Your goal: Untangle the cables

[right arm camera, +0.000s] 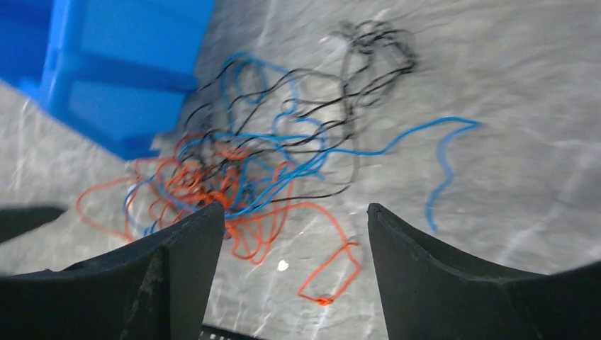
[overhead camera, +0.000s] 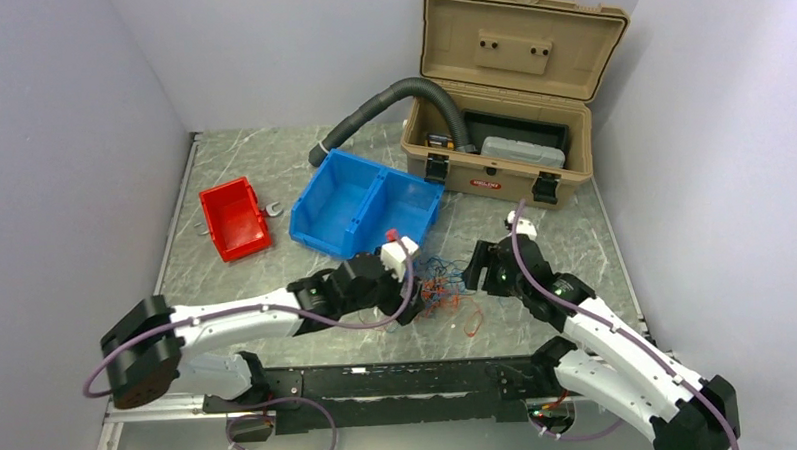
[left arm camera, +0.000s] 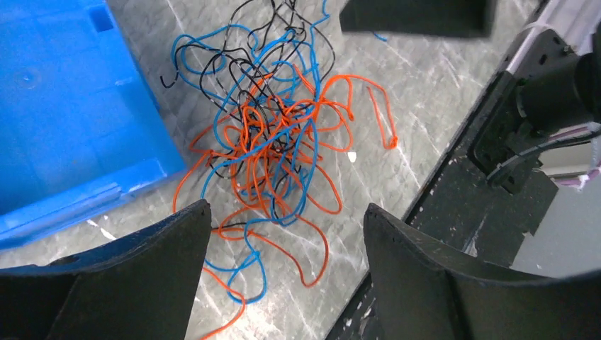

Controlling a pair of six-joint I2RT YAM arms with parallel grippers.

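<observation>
Tangled cables (left arm camera: 273, 149), red, blue, black: on table (left arm camera: 397, 92) just ahead of left gripper (left arm camera: 285, 212), jaws spread, empty; right gripper (right arm camera: 294, 209) likewise parted, empty, facing same tangle; blue bin (left arm camera: 64, 106) alongside

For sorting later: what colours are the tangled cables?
The cables are orange-red, blue and black, clearest in the left wrist view.

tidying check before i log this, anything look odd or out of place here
The cables lie in one snarled red, blue and black heap beside the blue bin, between the open left gripper and right gripper. A grey hose trails out of the open toolbox, and a wrench lies loose by the red bin.
</observation>
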